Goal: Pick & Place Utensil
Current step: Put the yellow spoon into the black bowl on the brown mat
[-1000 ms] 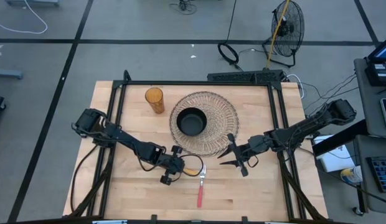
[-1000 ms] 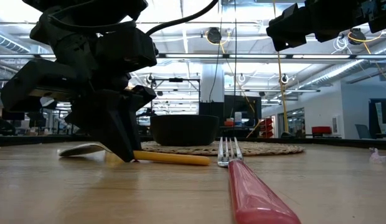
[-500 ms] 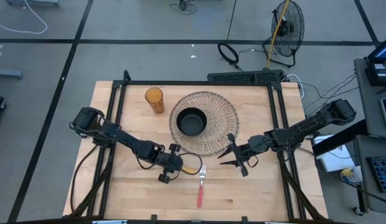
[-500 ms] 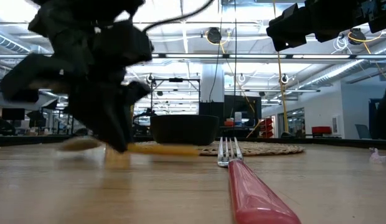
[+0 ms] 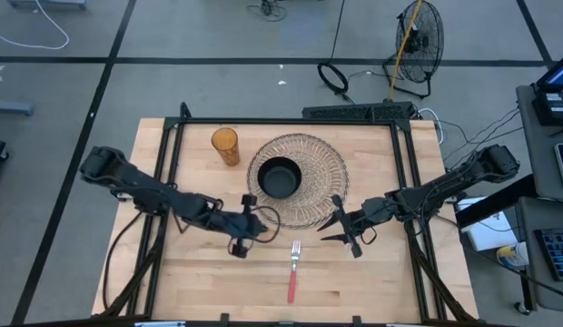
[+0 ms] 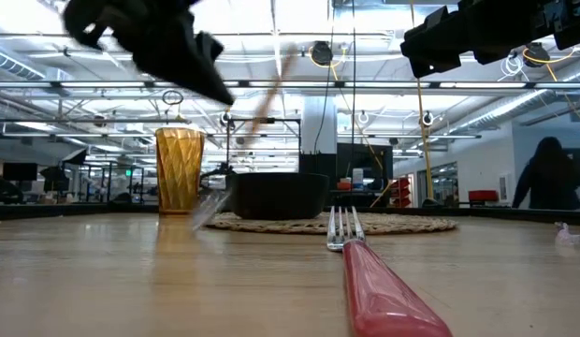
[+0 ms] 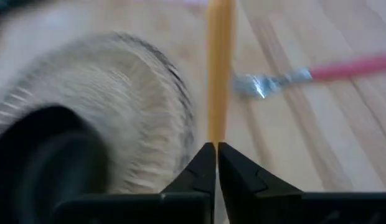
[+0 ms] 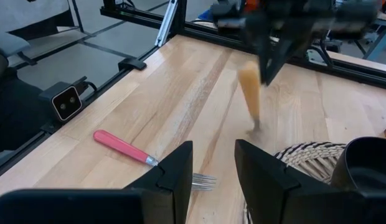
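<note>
My left gripper (image 5: pixel 246 227) is above the table just near of the woven mat (image 5: pixel 329 173), shut on a yellow-handled utensil (image 8: pixel 250 93) that is blurred in the low view (image 6: pixel 257 122). A red-handled fork (image 5: pixel 292 272) lies flat on the wood near the table's near edge, tines toward the mat; it also shows in the low view (image 6: pixel 365 271). A black bowl (image 5: pixel 280 177) sits on the mat. My right gripper (image 5: pixel 340 229) hangs open to the right of the fork, above the table and touching nothing. My left gripper pinches the yellow handle (image 7: pixel 216 127) between its two fingers, which come from above and point down. The utensil is lifted clear of the table. It hangs tilted below the fingers, its metal end (image 8: pixel 256 126) lowest.
An amber cup (image 5: pixel 225 145) stands left of the mat near the far edge and shows in the low view (image 6: pixel 180 170). Black frame rails (image 5: pixel 172 150) run along the table's left, right and far sides. A person stands in the room beyond.
My left gripper has risen from the table and moved slightly toward the far side, taking the yellow-handled utensil with it. The utensil, which lay flat on the wood beside the fork, is now lifted clear and hangs tilted. The fork has stayed put.
</note>
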